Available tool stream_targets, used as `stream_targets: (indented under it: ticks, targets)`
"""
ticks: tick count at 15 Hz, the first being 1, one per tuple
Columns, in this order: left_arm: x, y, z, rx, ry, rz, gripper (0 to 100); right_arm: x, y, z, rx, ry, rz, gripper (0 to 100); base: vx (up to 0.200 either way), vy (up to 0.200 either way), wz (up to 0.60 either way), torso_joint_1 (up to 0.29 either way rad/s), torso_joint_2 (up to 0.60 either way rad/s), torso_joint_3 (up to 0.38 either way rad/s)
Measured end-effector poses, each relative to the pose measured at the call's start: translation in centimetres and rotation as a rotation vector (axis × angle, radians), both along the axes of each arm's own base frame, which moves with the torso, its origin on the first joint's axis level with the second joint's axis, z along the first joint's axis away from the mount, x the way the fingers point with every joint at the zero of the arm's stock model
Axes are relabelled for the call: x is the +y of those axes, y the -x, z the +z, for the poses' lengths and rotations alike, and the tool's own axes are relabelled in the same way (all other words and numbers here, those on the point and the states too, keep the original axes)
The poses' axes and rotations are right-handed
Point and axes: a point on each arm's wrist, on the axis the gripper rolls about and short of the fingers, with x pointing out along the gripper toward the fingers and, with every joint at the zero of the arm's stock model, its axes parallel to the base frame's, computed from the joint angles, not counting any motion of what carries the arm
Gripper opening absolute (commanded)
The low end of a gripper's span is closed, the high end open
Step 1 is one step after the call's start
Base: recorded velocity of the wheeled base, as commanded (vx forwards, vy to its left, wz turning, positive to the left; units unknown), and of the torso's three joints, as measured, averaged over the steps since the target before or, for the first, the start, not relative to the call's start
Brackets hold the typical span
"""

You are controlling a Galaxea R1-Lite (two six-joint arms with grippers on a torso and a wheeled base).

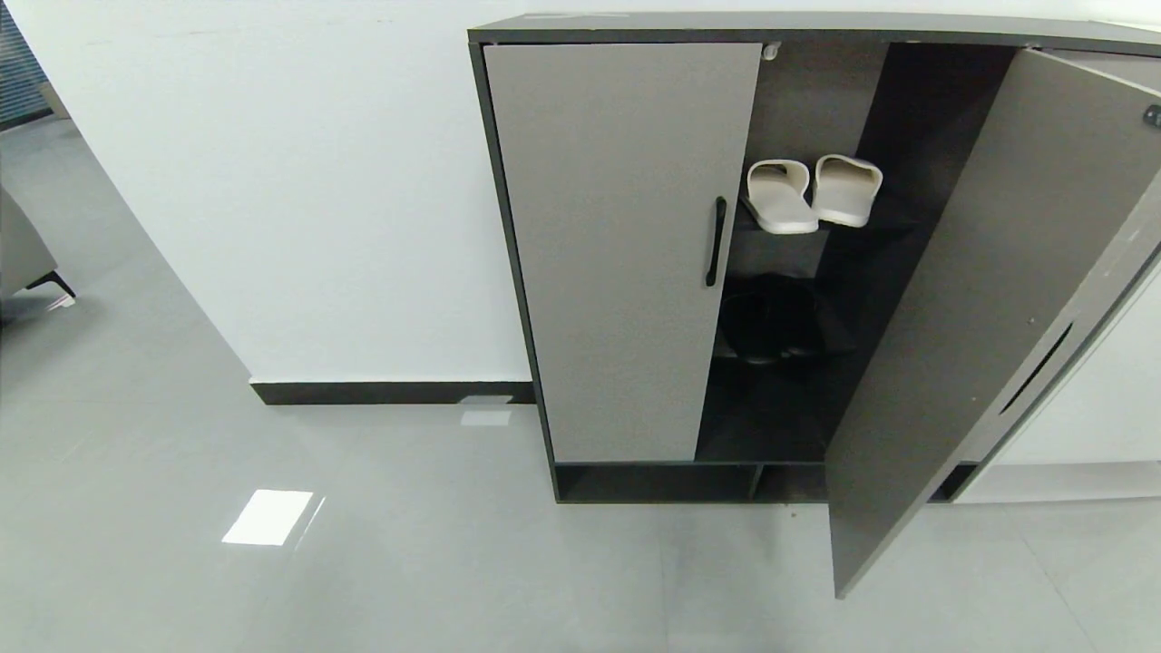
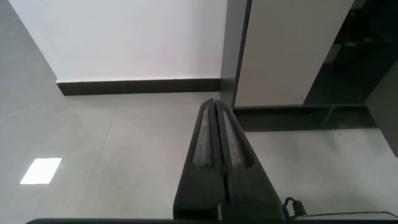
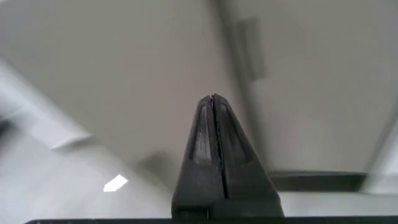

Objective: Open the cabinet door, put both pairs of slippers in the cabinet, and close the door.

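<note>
The dark-framed cabinet (image 1: 508, 209) stands against the white wall with its left grey door (image 1: 626, 245) closed and its right door (image 1: 980, 308) swung wide open. A pair of cream slippers (image 1: 814, 193) rests on the upper shelf inside. A pair of black slippers (image 1: 775, 326) lies on the shelf below, hard to make out in the dark. My left gripper (image 2: 213, 102) is shut with nothing in it, above the floor in front of the cabinet's left corner. My right gripper (image 3: 212, 98) is shut and empty, close to a grey panel.
Grey floor (image 1: 363, 562) spreads in front of the cabinet. A dark baseboard (image 1: 390, 392) runs along the wall to the left. Part of a grey chair (image 1: 23, 254) stands at the far left. The open door juts out over the floor at the right.
</note>
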Motion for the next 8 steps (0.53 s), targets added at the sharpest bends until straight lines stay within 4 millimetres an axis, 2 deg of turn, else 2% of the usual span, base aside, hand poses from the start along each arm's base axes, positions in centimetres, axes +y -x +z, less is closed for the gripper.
stream_targets:
  ticks: [2, 3, 6, 8]
  targets:
    - [0.0, 0.0, 0.0, 0.000, 0.001, 0.000, 0, 2.0, -2.3, -0.7, 0.019, 0.026, -0.014, 0, 0.000, 0.000, 0.00, 0.000, 0.00, 0.000]
    - [0.0, 0.0, 0.0, 0.000, 0.002, 0.000, 0, 3.8, -3.5, -0.9, 0.023, 0.035, 0.009, 0, 0.000, 0.000, 0.00, 0.000, 0.00, 0.000]
    - [0.0, 0.0, 0.0, 0.000, 0.006, 0.000, 0, 8.7, -6.3, -0.3, 0.002, 0.047, 0.040, 0, 0.000, 0.000, 0.00, 0.000, 0.00, 0.000]
    - [0.0, 0.0, 0.0, 0.000, 0.008, 0.000, 0, 11.0, -7.4, -0.2, -0.004, 0.074, 0.048, 0, 0.000, 0.000, 0.00, 0.000, 0.00, 0.000]
